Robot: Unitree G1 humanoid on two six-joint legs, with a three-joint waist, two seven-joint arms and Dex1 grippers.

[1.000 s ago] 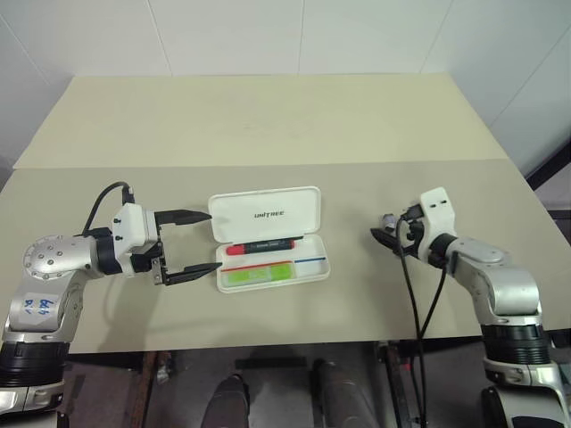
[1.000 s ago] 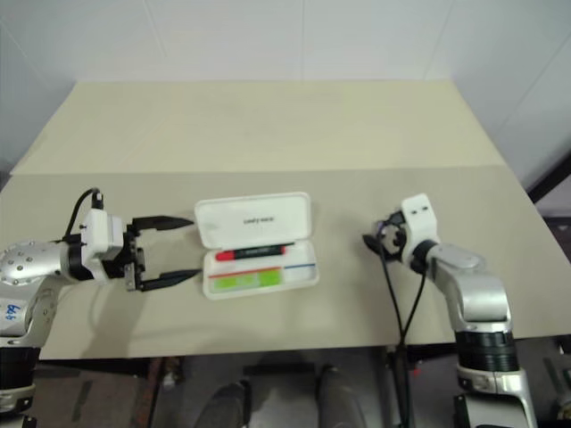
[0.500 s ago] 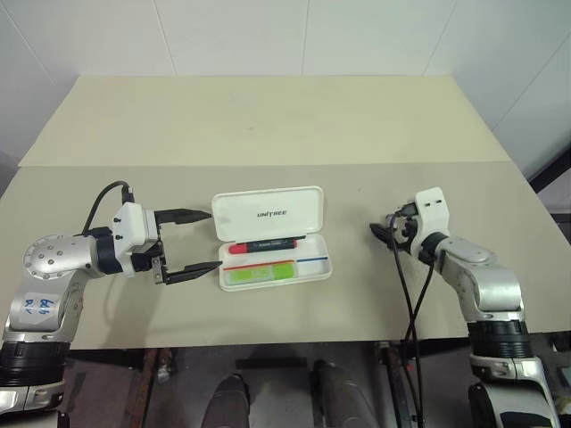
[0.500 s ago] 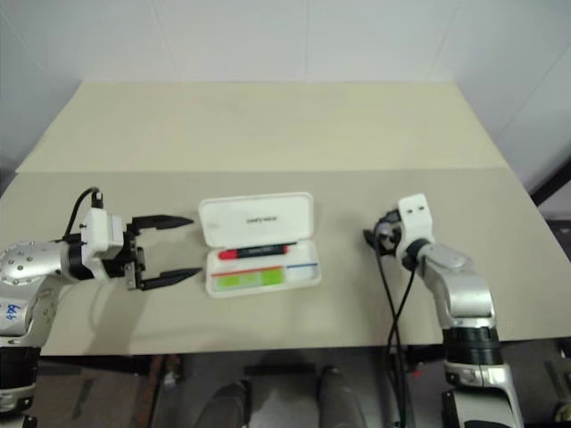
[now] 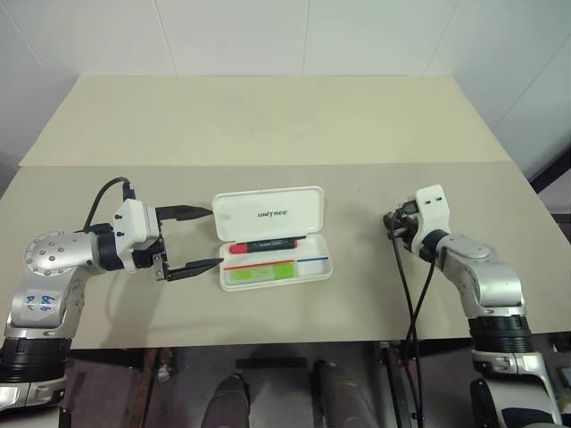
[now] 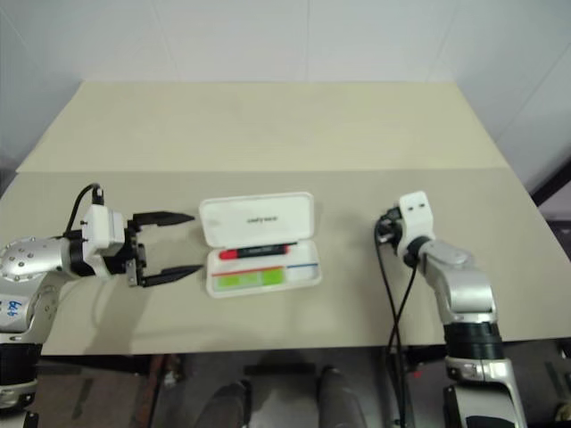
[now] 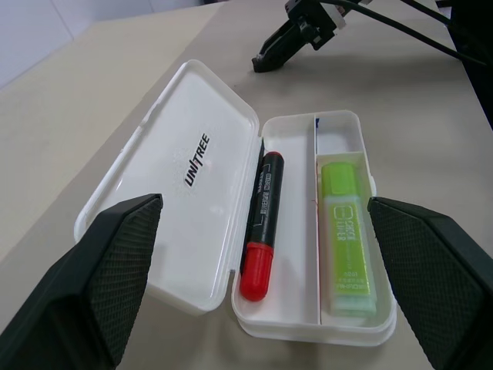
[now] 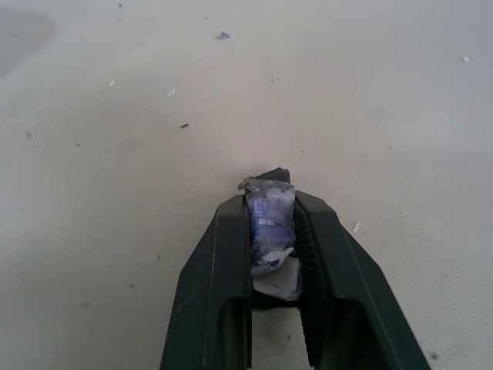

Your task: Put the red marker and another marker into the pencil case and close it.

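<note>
Centrally on the table [image 5: 268, 134]: pencil case [image 5: 272, 236] open, lid back. Red marker [image 5: 263, 245] and green highlighter [image 5: 260, 273] lie inside (separate compartments). Left gripper [image 5: 198, 239] spread wide just beside it. Right gripper [image 8: 271, 202] well apart, clenched on a small eraser in a torn bluish sleeve [image 8: 269, 223].

We saw the pencil case [image 7: 192, 200] as smooth, glossy white plastic; the red marker [image 7: 262, 231] had a shiny plastic cap; the light-green highlighter [image 7: 345, 239] looked like satin plastic; the table [image 5: 268, 116] was matt beige; the left gripper's fingers [image 7: 100, 270] wore black, finely textured pads.
</note>
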